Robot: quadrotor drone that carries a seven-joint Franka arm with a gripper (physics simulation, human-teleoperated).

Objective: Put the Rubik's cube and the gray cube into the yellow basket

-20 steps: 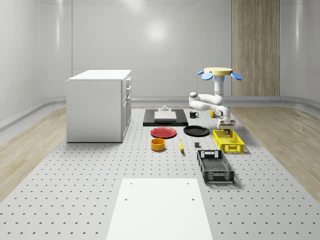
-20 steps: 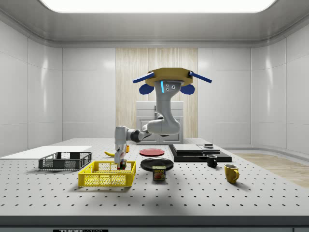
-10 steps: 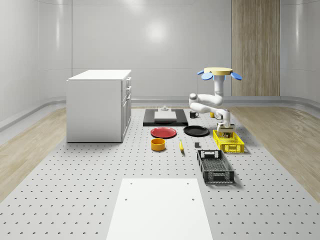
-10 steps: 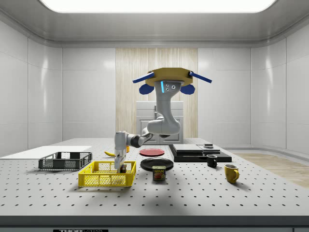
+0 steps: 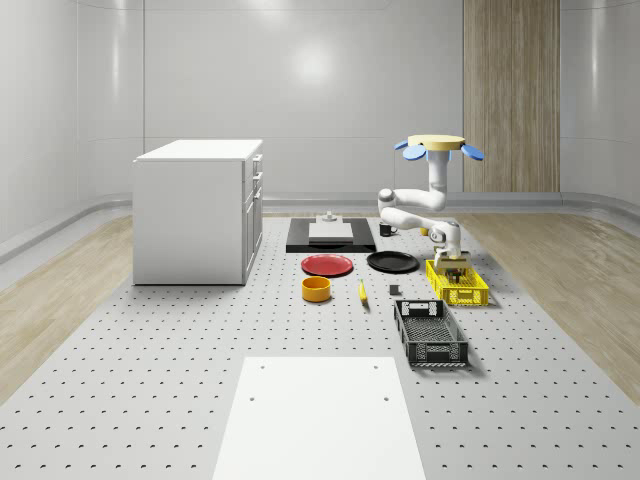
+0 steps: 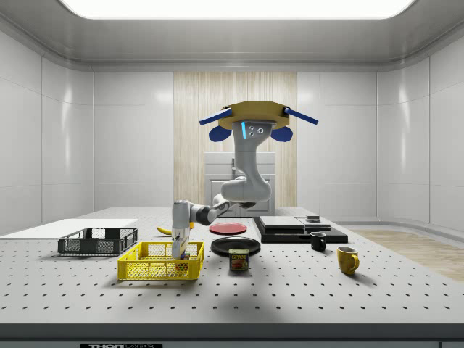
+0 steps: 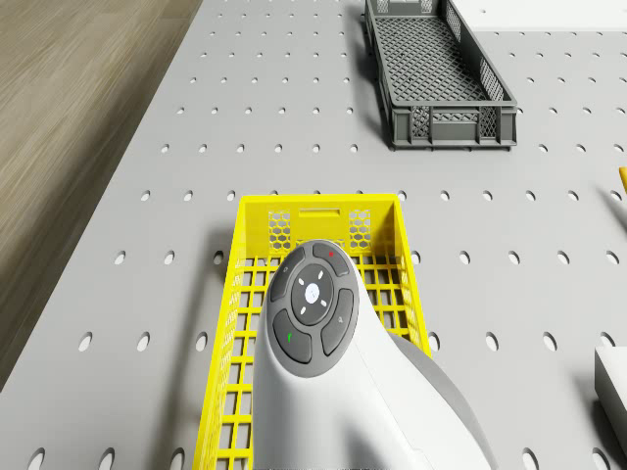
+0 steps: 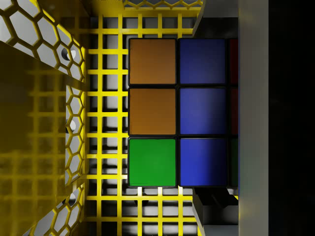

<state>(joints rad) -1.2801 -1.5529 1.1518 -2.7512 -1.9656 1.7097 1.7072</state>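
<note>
Gray surface [image 5: 200,330] with little holes lies under us as we hover beside the yellow basket [image 5: 457,283]. Our end effector [image 6: 179,254] is down inside it, right over the Rubik's cube [image 8: 177,113] on the basket floor. We cannot tell if it grips the cube.

Rubik's cube [image 8: 177,113] in basket [image 5: 457,283], gripper [image 6: 178,251] lowered into basket, drone [image 6: 251,119] hovering above table [image 5: 150,380], crate [image 5: 430,331] before basket in whole-scene view, can [image 6: 238,259] at basket's right in side view.
</note>
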